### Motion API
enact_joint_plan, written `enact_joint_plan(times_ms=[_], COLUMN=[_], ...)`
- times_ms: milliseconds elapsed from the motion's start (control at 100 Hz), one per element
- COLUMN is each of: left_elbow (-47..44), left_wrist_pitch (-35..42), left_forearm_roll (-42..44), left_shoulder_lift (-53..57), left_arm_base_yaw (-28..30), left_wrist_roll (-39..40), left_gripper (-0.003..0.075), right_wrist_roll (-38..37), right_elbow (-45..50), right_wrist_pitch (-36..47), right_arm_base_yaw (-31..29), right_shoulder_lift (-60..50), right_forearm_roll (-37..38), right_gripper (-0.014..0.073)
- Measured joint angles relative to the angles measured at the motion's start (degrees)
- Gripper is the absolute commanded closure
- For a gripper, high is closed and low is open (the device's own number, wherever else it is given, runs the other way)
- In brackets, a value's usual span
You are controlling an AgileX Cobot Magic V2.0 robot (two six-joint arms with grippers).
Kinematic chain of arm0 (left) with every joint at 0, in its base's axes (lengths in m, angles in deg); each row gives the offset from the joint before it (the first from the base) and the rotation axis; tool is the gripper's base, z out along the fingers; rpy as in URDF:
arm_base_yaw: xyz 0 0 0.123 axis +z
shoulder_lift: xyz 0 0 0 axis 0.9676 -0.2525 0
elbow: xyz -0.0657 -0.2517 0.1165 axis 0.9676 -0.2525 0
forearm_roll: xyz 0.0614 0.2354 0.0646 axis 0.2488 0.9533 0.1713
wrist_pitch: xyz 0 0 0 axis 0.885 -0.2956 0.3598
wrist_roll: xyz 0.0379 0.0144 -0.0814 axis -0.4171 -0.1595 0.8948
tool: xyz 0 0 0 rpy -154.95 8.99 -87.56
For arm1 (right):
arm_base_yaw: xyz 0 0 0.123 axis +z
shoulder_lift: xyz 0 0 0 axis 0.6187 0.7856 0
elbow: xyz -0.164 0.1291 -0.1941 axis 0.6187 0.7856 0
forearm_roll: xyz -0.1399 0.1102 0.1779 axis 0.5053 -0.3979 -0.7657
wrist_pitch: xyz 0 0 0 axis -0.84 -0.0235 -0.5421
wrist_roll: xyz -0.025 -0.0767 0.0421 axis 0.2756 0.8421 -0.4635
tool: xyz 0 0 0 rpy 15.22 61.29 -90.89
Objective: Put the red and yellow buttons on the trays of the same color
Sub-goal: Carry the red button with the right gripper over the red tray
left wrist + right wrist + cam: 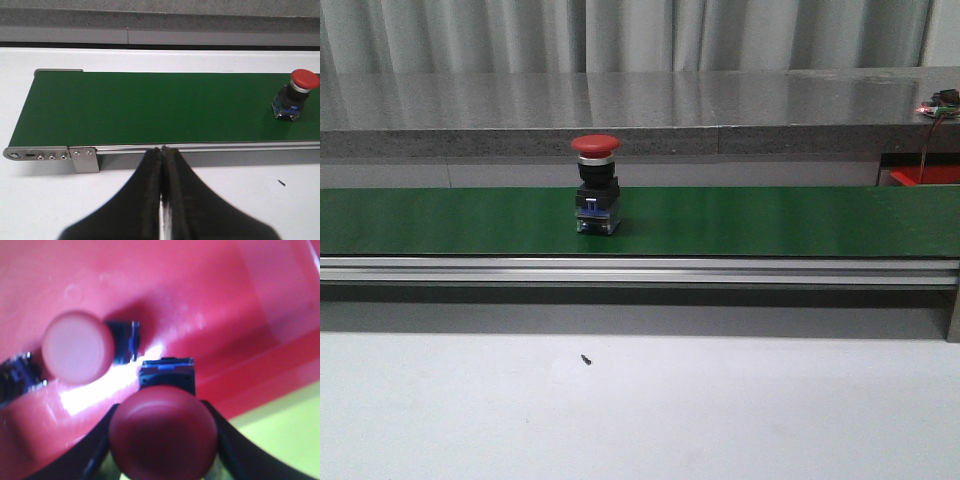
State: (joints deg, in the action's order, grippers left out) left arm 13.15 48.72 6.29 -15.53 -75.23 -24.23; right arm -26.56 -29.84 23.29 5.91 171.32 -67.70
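A red button [595, 190] with a black and blue base stands upright on the green belt [770, 220]; the left wrist view shows the same red button [296, 94] far along the belt. My left gripper [162, 150] is shut and empty, over the white table just short of the belt's rail. My right gripper [162, 410] is shut on another red button [162, 432], its fingers on both sides of the cap, over the red tray [200, 285]. A third red button [77, 347] lies in that tray. An edge of the yellow tray [285, 435] borders it.
The belt's metal rail [640, 268] runs along the front. A grey ledge [640, 130] stands behind the belt. A corner of the red tray [925, 176] shows at the far right. A small black speck [586, 358] lies on the white table [640, 410].
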Motion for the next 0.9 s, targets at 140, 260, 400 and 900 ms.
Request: enact_joint_plan(times_ms=[140,260,400,900], left_elbow=[0.0,0.0,0.0,0.0], left_wrist_pitch=[0.0,0.0,0.0,0.0], left_forearm_roll=[-0.1,-0.1,-0.1,-0.1], left_shoulder_lift=[0.0,0.0,0.0,0.0], left_arm_base_yaw=[0.0,0.0,0.0,0.0], left_wrist_roll=[0.0,0.0,0.0,0.0], left_gripper=[0.0740,0.0740,0.0740,0.0740], right_wrist_roll=[0.0,-0.1,-0.1,-0.1], right_elbow=[-3.7,-6.4,-8.2,-10.1], right_wrist_pitch=[0.4,-0.2,-1.1,-4.8], right_arm_base_yaw=[0.1,0.1,0.1,0.1], right_shoulder_lift=[2.6,5.2,8.0,8.3], right_forearm_roll=[-0.3,-0.4,-0.4,0.0], right_gripper=[0.0374,0.0374,0.0370,0.0078])
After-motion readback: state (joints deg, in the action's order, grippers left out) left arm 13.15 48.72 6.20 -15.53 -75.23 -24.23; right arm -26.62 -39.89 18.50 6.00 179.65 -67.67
